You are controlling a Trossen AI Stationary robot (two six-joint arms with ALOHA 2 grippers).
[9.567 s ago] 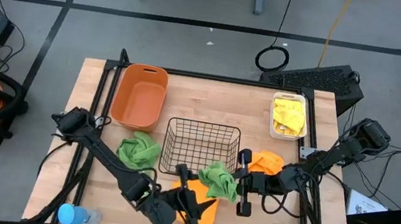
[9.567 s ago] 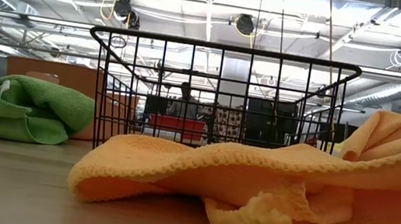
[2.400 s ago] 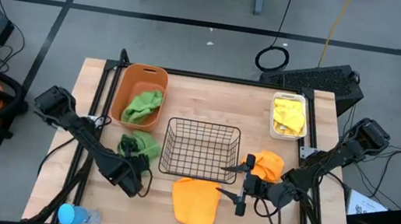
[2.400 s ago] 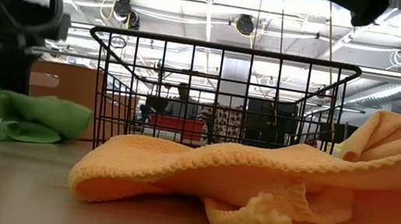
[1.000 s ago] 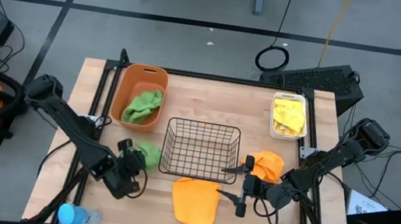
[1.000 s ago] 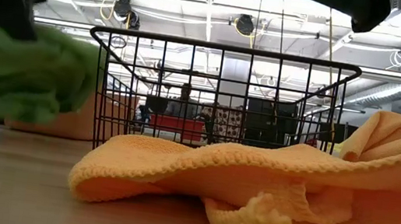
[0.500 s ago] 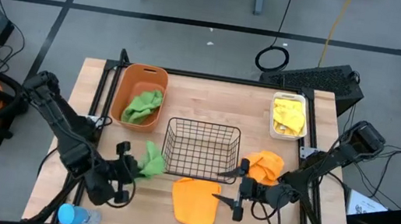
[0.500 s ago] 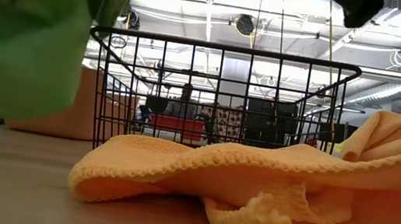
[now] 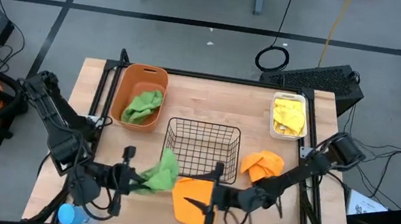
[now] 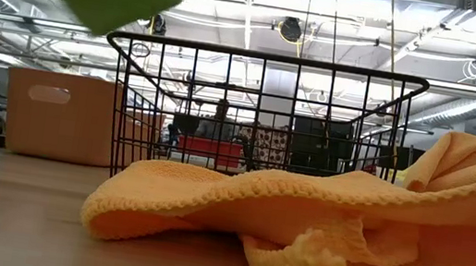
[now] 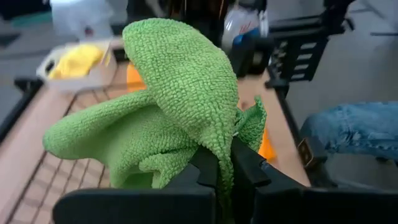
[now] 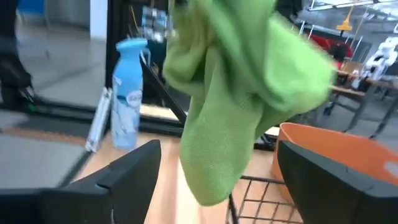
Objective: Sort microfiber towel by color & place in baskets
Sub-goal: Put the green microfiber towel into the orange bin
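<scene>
Partway done. Left gripper [image 11: 217, 168] pinching a green towel [image 9: 159, 174], raised between its fingers. Right gripper [image 9: 211, 198] spread wide over the orange towel [image 9: 192, 201]. One green cloth already in orange tub [image 9: 126, 94].

Green towel [image 9: 158, 174] held aloft, 2nd green in orange tub [image 9: 138, 95], orange towel [image 9: 192, 200] flat by wire basket [image 9: 201, 149]

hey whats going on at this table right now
The left gripper is shut on a green towel and holds it in the air by the black wire basket. The right gripper is open over the orange towel on the table. The orange tub holds another green towel, the white bin a yellow one, and a second orange towel lies beside the wire basket.
</scene>
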